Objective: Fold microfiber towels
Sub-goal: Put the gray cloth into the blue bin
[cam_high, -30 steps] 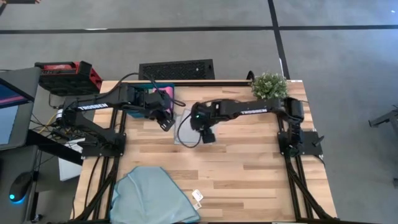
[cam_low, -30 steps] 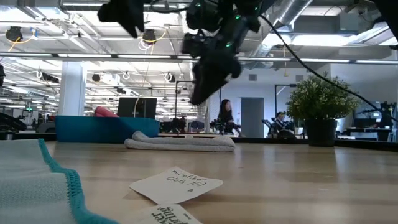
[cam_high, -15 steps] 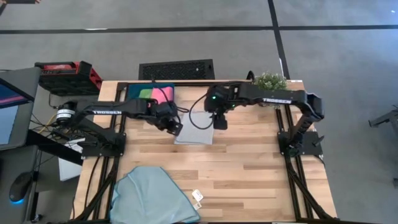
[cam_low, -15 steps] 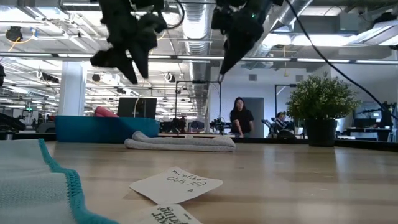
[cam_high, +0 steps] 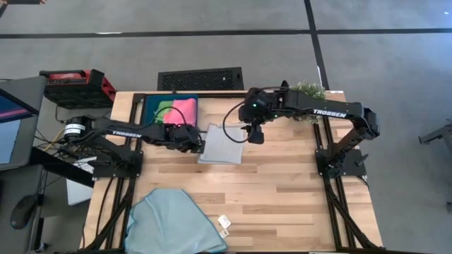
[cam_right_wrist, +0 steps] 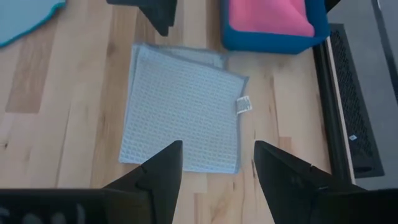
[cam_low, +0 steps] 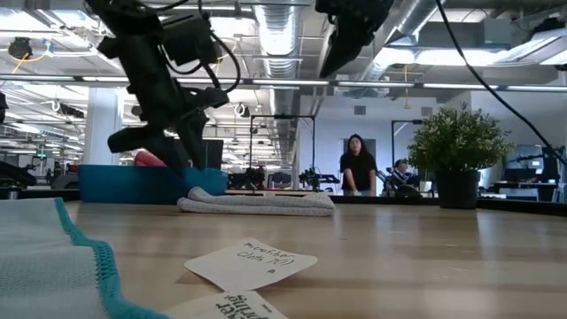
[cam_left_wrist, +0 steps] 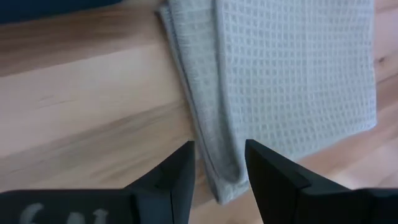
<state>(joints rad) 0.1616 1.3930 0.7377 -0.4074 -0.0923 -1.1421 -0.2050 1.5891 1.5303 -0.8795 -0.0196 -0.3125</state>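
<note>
Grey towel folded, both grippers parted

From above, the folded grey towel (cam_high: 222,144) lies mid-table; the left gripper (cam_high: 198,145) sits low at its edge, the right gripper (cam_high: 256,135) hangs above its other side, fingers spread. Pink towel (cam_high: 184,110) and green towel (cam_high: 164,111) fill the tray (cam_high: 145,106); a blue towel (cam_high: 176,221) is cut off at the table's near edge.

The left wrist camera shows parted fingers (cam_left_wrist: 177,174) straddling the grey towel's folded edge.

Overhead, table-level, two wrist views

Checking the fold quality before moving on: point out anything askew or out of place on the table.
The folded grey towel is slightly askew: its layers do not line up, a lower layer's edge peeking out along one side. Two loose paper tags lie on the wood beside the unfolded light blue towel. Nothing looks spilled or damaged.
</note>
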